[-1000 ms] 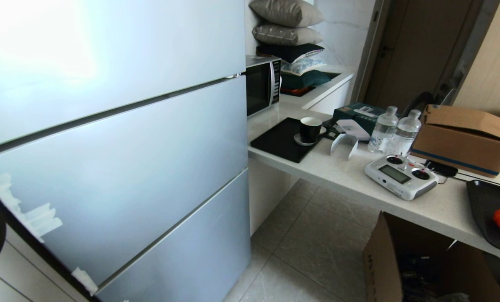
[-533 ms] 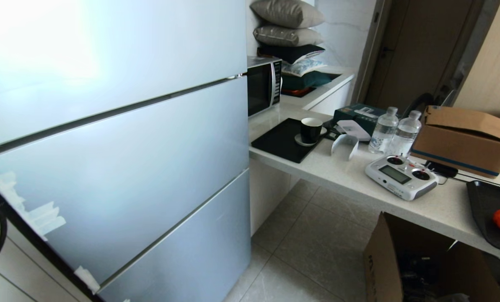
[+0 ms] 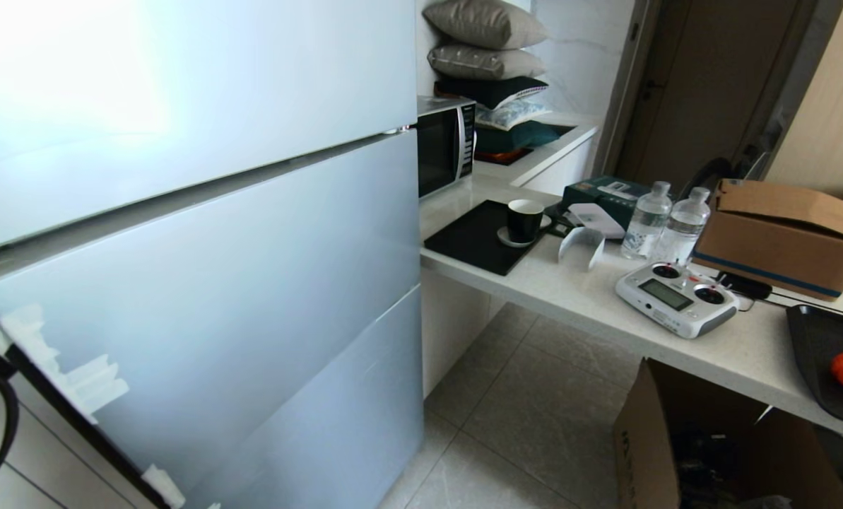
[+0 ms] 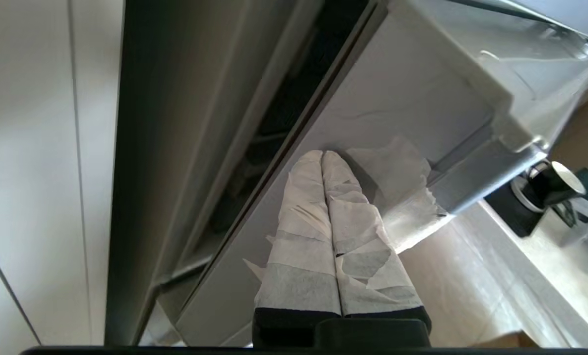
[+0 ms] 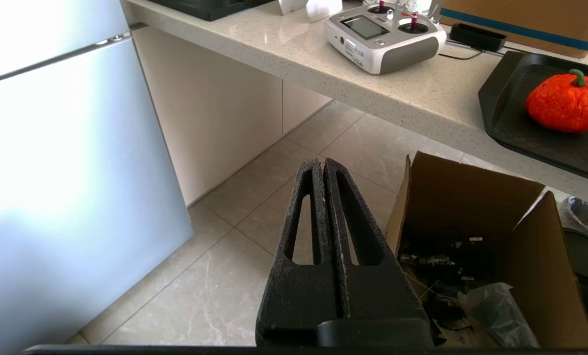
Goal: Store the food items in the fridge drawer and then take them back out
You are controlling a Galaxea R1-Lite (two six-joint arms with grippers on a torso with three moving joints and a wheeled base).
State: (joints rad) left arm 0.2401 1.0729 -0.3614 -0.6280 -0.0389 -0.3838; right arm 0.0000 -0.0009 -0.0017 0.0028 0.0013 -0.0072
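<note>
Pale-blue fridge door [image 3: 202,304] swinging wider than before | left gripper [image 4: 323,157] jaws pressed together, prying its edge | drawer access nearing | right gripper [image 5: 322,165] parked, jaws pressed together.

Left tool [image 4: 323,157] white-taped; right tool [image 5: 322,165] bare black, slotted.
</note>
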